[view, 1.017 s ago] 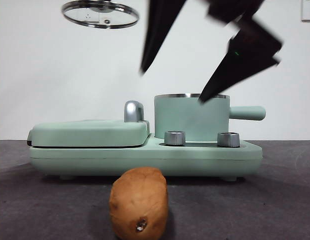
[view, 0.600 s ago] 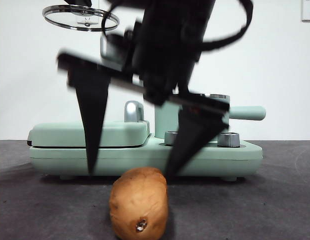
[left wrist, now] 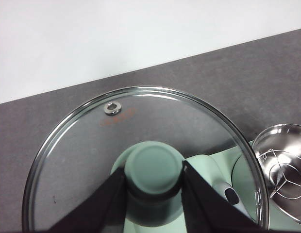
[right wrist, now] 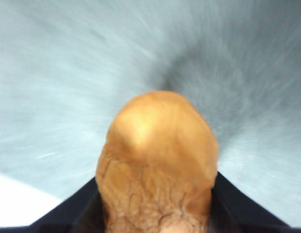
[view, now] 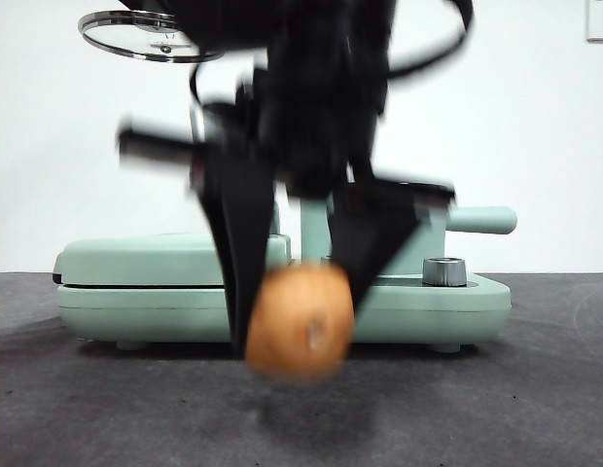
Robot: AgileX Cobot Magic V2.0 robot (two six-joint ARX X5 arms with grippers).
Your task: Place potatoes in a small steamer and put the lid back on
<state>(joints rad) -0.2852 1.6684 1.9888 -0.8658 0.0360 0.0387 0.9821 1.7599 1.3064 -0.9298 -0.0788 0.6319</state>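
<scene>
Front view: right pincer (view: 300, 292) pinching one potato (view: 300, 321), lifted just clear of the counter (view: 535, 389) in front of the green cooker base (view: 447, 306). One small pot (view: 428, 233) standing on that base, mostly hidden behind the arm, handle sticking out sideways. One glass lid (view: 136, 34) hanging high above the flat grill cover (view: 165, 258) of the base. One steel dial (view: 443, 271) in sight on the base front. Picture smeared with motion.

Left wrist view: left pincer (left wrist: 153, 187) clamped on the green knob of the lid (left wrist: 111, 136), one black jaw on either side. Through and beside the glass, the open pot (left wrist: 281, 170) below, one steel rack resting inside it.

Right wrist view: one potato (right wrist: 158, 160) gripped at its sides between the two black jaws, rough cracked skin toward the camera, blurred counter beyond.

For the step in hand: best to raise the potato well above the steel rim of the pot before carrying it across, centre it over the rack, lower it close, then let go gently. Worth keeping the lid off to the side, away from the pot, until the potato arm is out.
</scene>
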